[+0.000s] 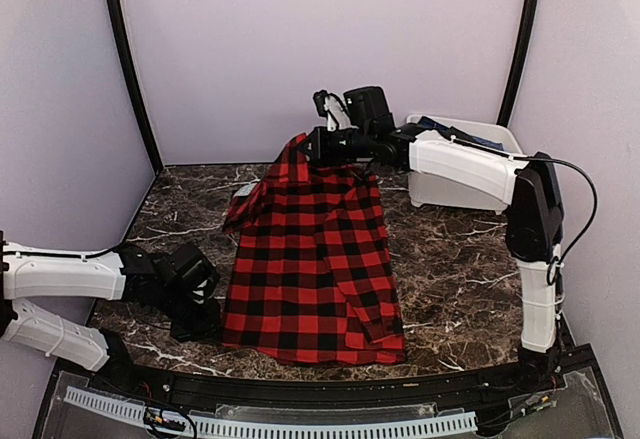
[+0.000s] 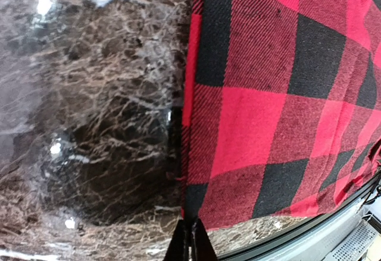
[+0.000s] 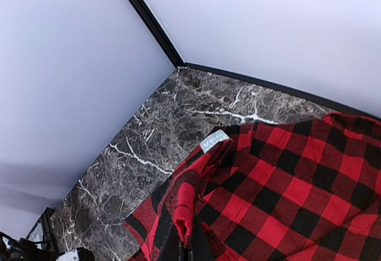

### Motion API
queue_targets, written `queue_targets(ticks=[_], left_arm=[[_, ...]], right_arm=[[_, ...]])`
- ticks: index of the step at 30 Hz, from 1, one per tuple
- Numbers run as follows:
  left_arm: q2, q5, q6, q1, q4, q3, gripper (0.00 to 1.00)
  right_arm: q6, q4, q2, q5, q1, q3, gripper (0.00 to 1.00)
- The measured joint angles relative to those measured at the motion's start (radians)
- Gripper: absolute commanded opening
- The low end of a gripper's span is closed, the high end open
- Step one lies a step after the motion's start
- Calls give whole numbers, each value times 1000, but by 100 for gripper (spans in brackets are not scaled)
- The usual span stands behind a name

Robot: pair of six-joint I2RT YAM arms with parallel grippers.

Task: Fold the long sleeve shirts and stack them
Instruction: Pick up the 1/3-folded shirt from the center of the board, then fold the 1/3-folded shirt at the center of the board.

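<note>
Shirt position: I see the red-and-black flannel shirt (image 1: 315, 259) spread down the middle of the marble tabletop (image 1: 455, 279), with its far end lifted off the surface. The right gripper (image 1: 310, 146) is clamped on that raised end. Its wrist view shows a red fold pinched in the jaws, and the white neck label (image 3: 214, 141) lies just beyond. The left gripper (image 2: 190, 242) sits low at the shirt's near left hem, jaws pressed together. I cannot tell whether cloth is caught between them. A white tub (image 1: 450, 191) stands at the far right, behind the right arm.
</note>
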Motion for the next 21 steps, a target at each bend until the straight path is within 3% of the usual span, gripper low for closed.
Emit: queue_targets(ticks=[9, 21], left_arm=[[-21, -34, 53, -37, -97, 89, 0], [217, 20, 291, -146, -56, 396, 0]], right_arm=[[-55, -21, -30, 14, -89, 54, 0], [-123, -51, -181, 105, -207, -25, 0]])
